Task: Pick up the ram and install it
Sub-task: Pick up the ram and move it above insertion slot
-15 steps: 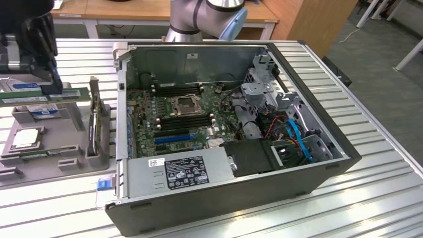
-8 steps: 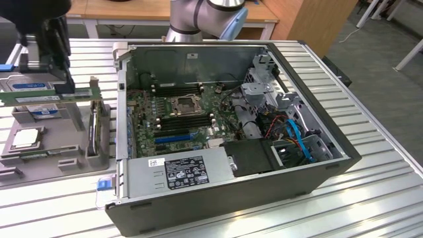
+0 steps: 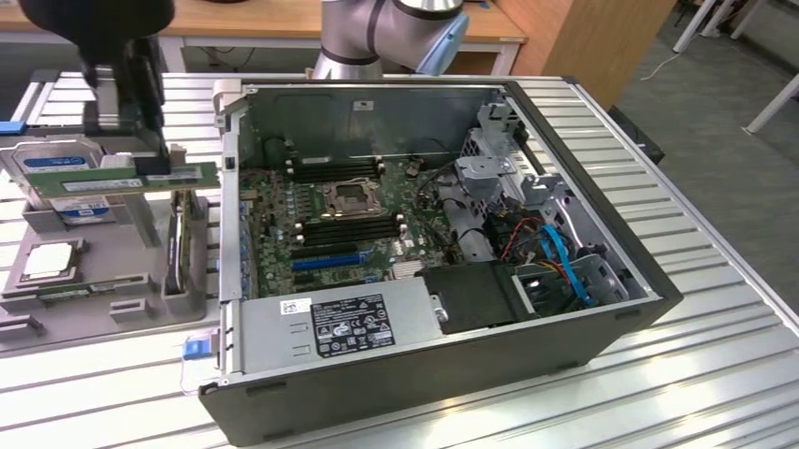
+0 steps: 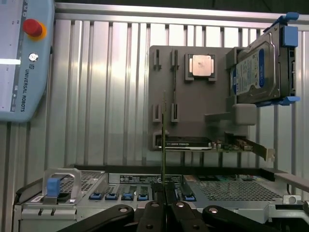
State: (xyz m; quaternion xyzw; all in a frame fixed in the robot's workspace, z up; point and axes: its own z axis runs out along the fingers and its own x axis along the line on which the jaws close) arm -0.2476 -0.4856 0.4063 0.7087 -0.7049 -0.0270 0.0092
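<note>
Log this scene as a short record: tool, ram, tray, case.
tool: shut on the ram
ram: green stick, held over the gray tray, outside the computer case
gray tray: holds a CPU and a hard drive
computer case: open, motherboard exposed, at the exterior view's right of the gray tray

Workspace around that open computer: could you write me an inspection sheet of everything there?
Surface: slatted metal table, carrying the open computer case and a grey parts holder.
Job's things: ram, held in the air at the exterior view's left of the case, not yet installed.
Clutter: hard drive and processor chip on the holder.
End effector: end effector shut on the ram.
Cables: red and blue cables inside the case.
Surroundings: teach pendant; wooden desk behind.
</note>
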